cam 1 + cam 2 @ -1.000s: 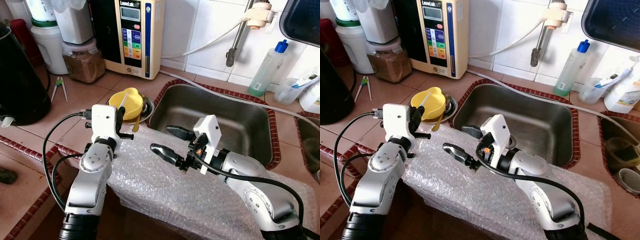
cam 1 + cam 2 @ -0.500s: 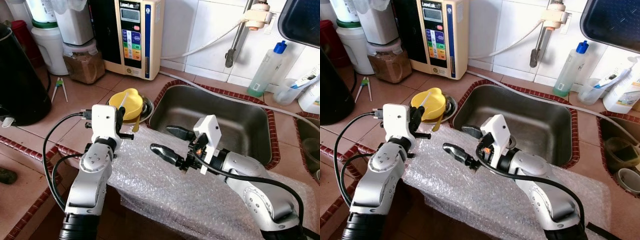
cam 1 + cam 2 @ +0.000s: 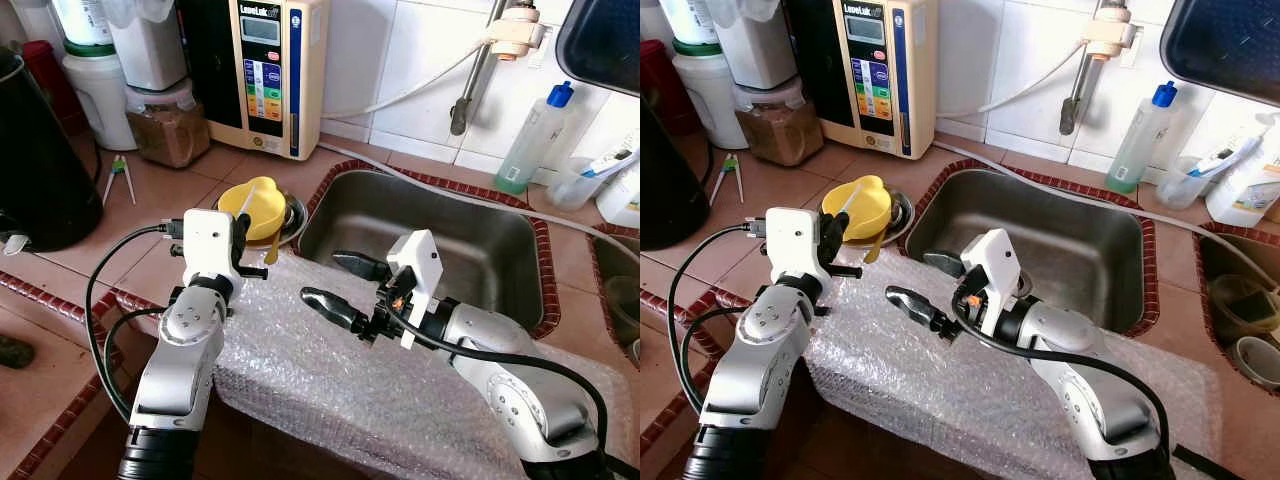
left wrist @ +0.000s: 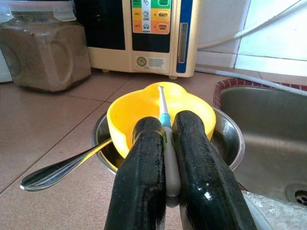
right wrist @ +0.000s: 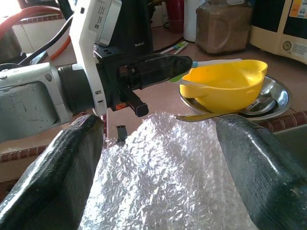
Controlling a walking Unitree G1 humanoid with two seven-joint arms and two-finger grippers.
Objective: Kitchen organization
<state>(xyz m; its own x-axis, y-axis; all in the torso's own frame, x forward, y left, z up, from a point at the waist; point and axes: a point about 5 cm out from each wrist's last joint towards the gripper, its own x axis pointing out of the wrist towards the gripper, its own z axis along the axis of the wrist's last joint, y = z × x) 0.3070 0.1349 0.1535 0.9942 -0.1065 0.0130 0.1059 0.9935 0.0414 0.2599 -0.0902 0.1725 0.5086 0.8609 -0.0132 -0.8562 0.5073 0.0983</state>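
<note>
I see the left gripper (image 4: 165,158) clamping a pair of children's chopsticks (tips over the yellow bowl (image 3: 255,206), left of the sink (image 3: 430,240)); the right gripper (image 3: 340,285) hangs with jaws apart above bubble wrap (image 3: 330,370).

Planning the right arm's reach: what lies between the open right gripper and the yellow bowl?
In the right wrist view, bubble wrap covers the stretch from the right gripper to the yellow bowl; the left gripper crosses just above.

Both head eyes look down on the steel sink (image 3: 430,235). Each wrist camera faces close toward the yellow plastic bowl (image 4: 160,108), shared by every view.
</note>
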